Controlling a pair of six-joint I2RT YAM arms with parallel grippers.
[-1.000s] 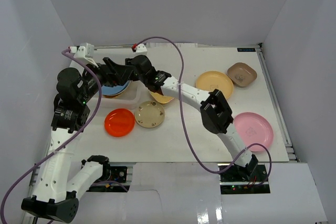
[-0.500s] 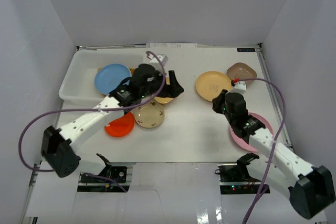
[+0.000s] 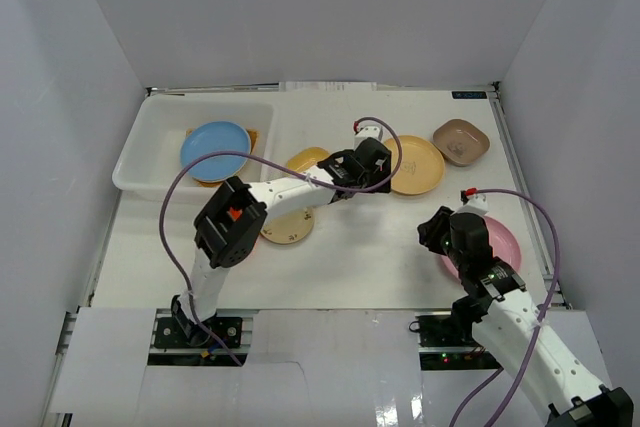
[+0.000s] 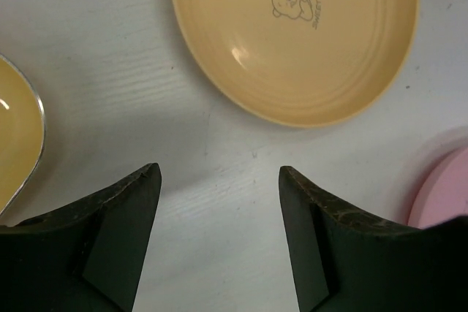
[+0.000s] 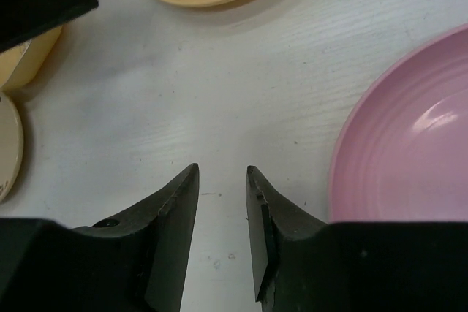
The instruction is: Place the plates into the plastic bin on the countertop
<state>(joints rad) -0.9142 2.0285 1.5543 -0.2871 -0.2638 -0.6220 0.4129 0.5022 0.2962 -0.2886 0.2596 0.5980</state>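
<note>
At far left the plastic bin [image 3: 128, 159] holds a blue plate [image 3: 214, 147]. The left tool [image 4: 219, 177], wide open and empty, hangs just before the yellow-orange plate [image 4: 296, 34]. I judge this is the reach, and next it must advance and close on the rim. The right tool [image 5: 221, 173], open only a little and empty, is beside the pink plate [image 5: 409, 144]. The desk [image 3: 360, 257] is white and flat, between pale grey walls [image 3: 330, 17].

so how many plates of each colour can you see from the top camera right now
blue plate: 1
yellow-orange plate: 1
yellow square plate: 1
cream plate: 1
brown square plate: 1
pink plate: 1
total: 6 in plain view
A tan edge shows under the blue plate in the plastic bin; I cannot tell how many plates lie there.
</note>
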